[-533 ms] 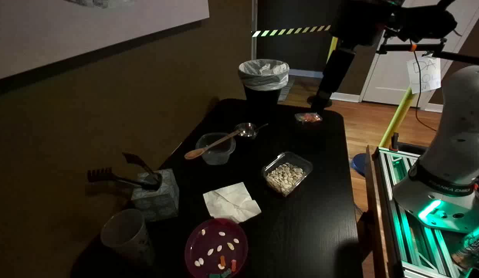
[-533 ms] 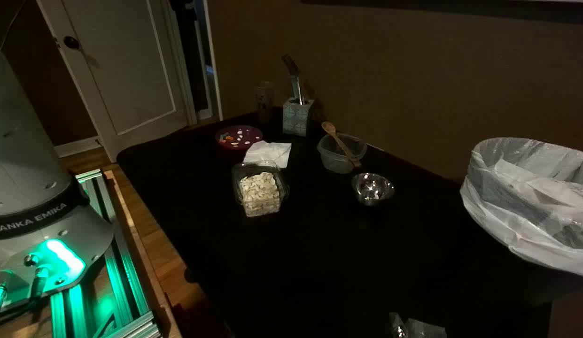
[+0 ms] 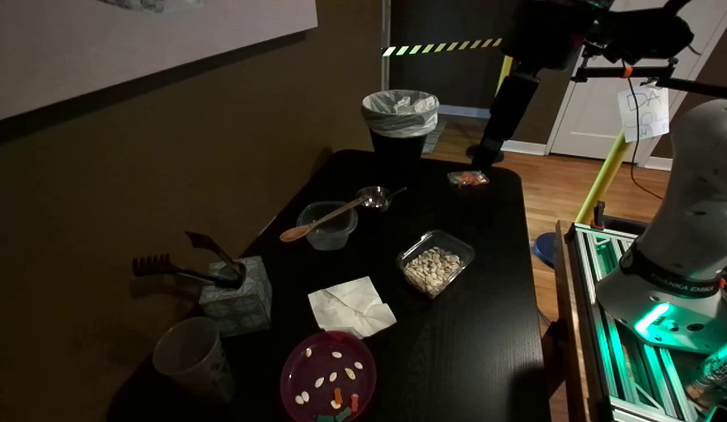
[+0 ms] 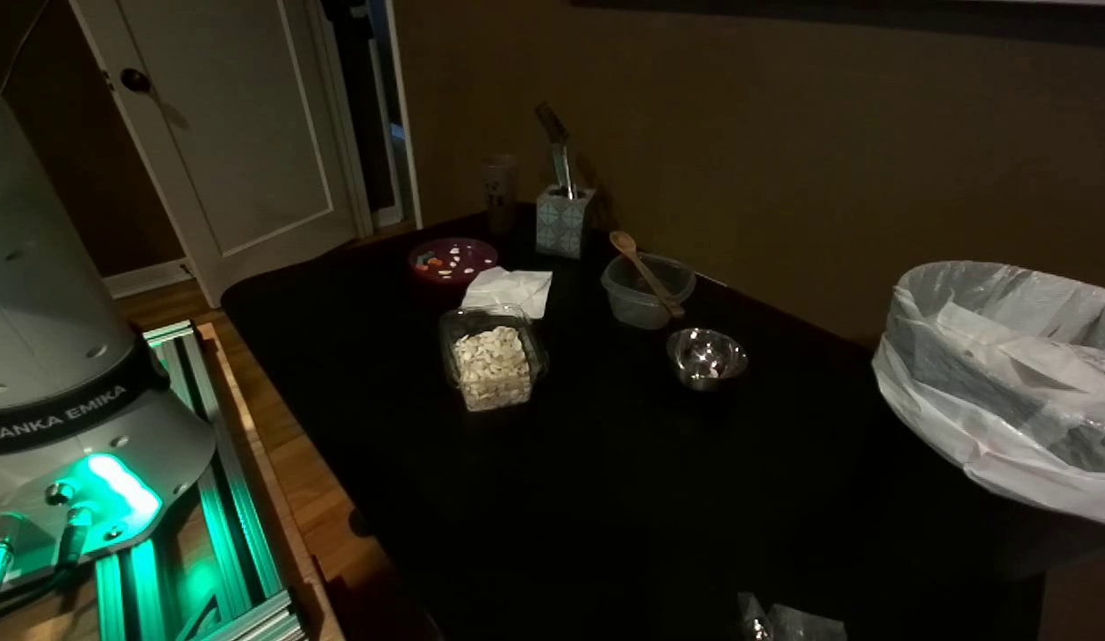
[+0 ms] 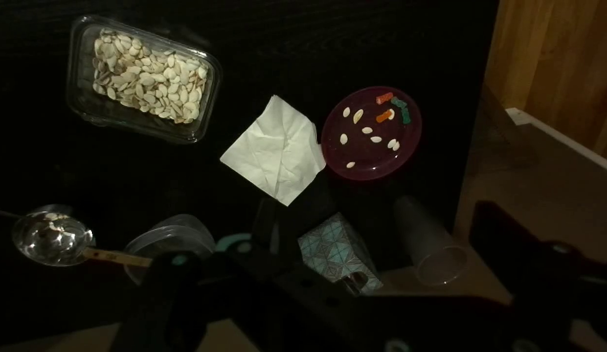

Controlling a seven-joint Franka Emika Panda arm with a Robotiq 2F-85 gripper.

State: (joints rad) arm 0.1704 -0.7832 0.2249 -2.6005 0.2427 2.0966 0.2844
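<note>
My gripper hangs in the air above the dark table, pointing down. In an exterior view its tip overlaps a clear packet of colourful candy; I cannot tell its height. In the wrist view its fingers stand wide apart with nothing between them. Beyond them lie a clear tub of white seeds, a white napkin, and a purple plate with seeds and several gummy candies. A patterned tissue box and a clear cup show between the fingers, further down.
A wooden spoon lies across a clear container towards a metal bowl. Black utensils stick out of the tissue box. A lined trash bin stands at one end, by the wall. The robot base is beside the table.
</note>
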